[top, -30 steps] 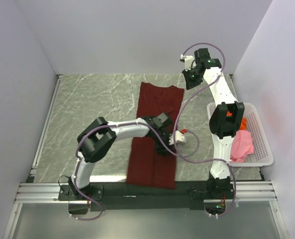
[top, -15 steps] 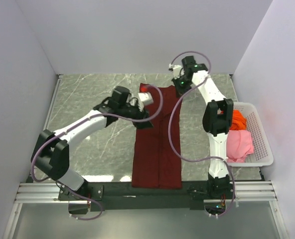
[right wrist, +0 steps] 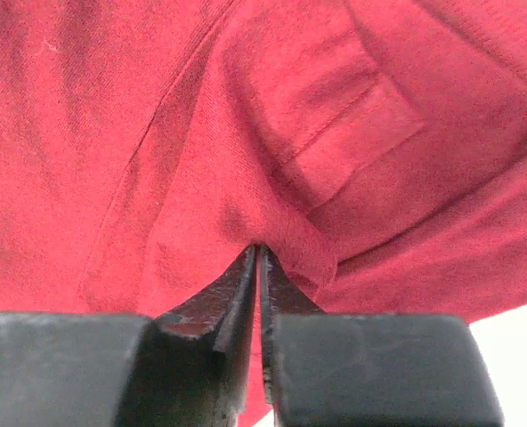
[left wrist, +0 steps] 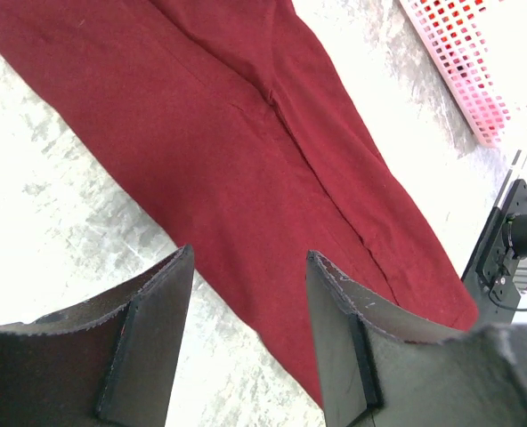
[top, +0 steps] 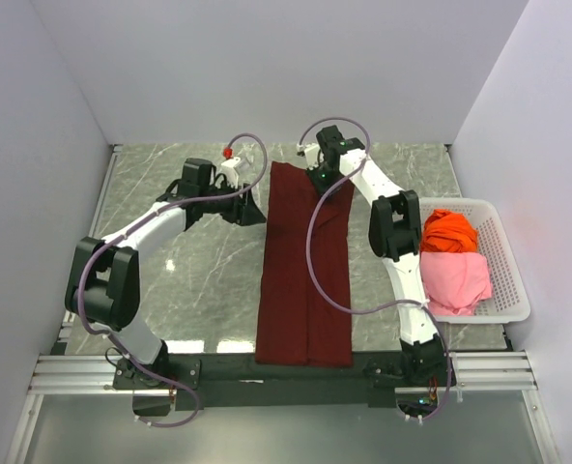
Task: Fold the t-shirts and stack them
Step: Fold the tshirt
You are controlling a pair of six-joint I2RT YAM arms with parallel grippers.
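You have the maroon shirt (top: 305, 271) lying flat on the table (top: 189, 261) as a long narrow strip, folded lengthwise. It runs from near the arm bases away toward the far wall, roughly midway between the two arms. Your right gripper (right wrist: 258, 256) is at the far end of that strip, on its right-hand part. It is clenched on the shirt: the wrist view shows the two fingers pressed together with a small raised fold of maroon cloth pinched between their tips. Your left gripper (left wrist: 250, 260) is raised at the far left edge of the same shirt, just beside it in the top view. It is released, its fingers (left wrist: 148, 338) spread wide with nothing between them (through the gap you see the shirt's left edge and bare marbled table). The fingertips touch neither the cloth nor the table. The orange shirt (top: 448, 230) and the pink shirt (top: 455, 278) sit crumpled in the white basket (top: 513, 300) at the right side of the table, orange at the far end, pink nearer you, touching each other and well apart from both grippers.
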